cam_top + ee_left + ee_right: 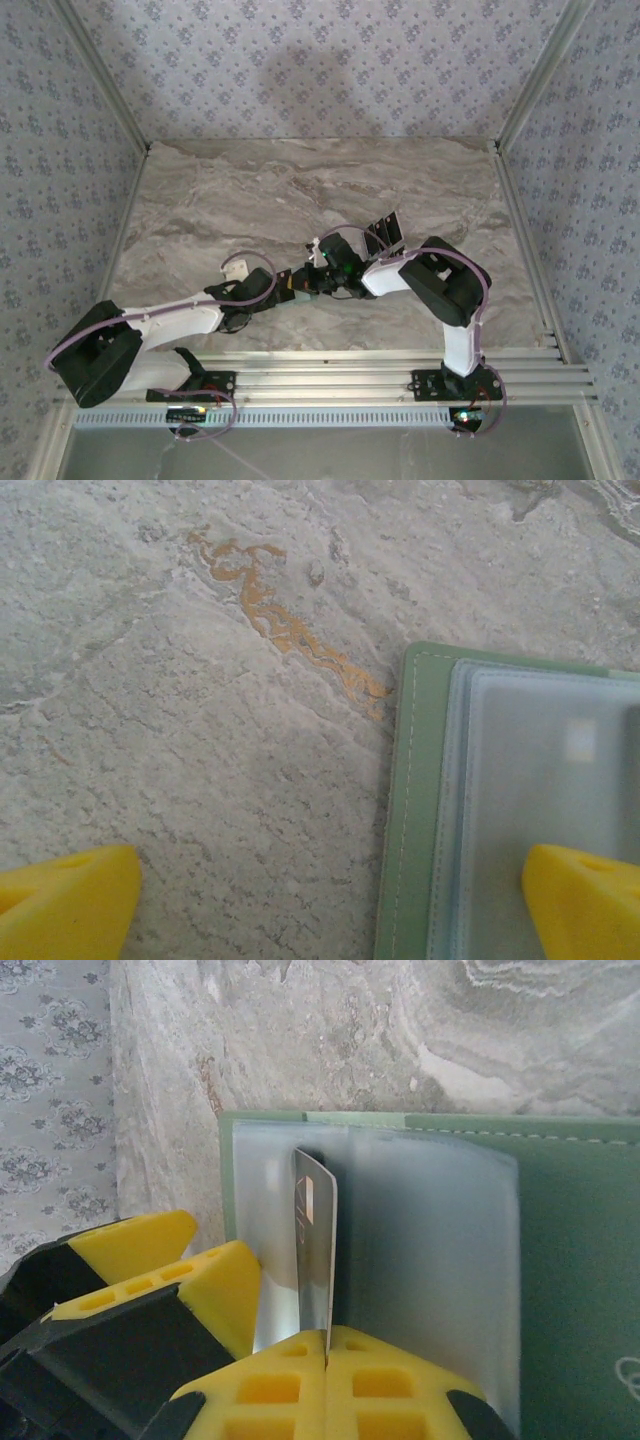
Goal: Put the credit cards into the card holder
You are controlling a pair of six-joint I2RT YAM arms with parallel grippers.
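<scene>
- The card holder (580, 1260) is a flat sage-green pouch with a matte, leather-like skin. It lies on the table (250, 190) at mid-table, under the two tools.
- Pale stitching (412, 780) runs just inside its rounded green border.
- A frosted clear plastic sleeve (430, 1260) covers part of its face. The sleeve is glossy, slightly milky and round-cornered.
- One card (315, 1250) stands on edge over that sleeve. It is a thin, stiff grey sliver with a small pale mark near its top.
- The right tool (327, 1345) is closed tight on the card's lower edge, its blocky yellow pads meeting around it.
- The left tool (320, 910) is spread wide and holds nothing. One yellow fingertip is over bare table, the other over the sleeve; whether they touch down cannot be told.
- More credit cards (385, 232) lie fanned on the table just beyond the tools. They are dark rectangles with pale edges.
- The table is grey marbled stone with a rough, pitted grain. An orange-rust vein (290, 630) runs across it near the holder's corner.
</scene>
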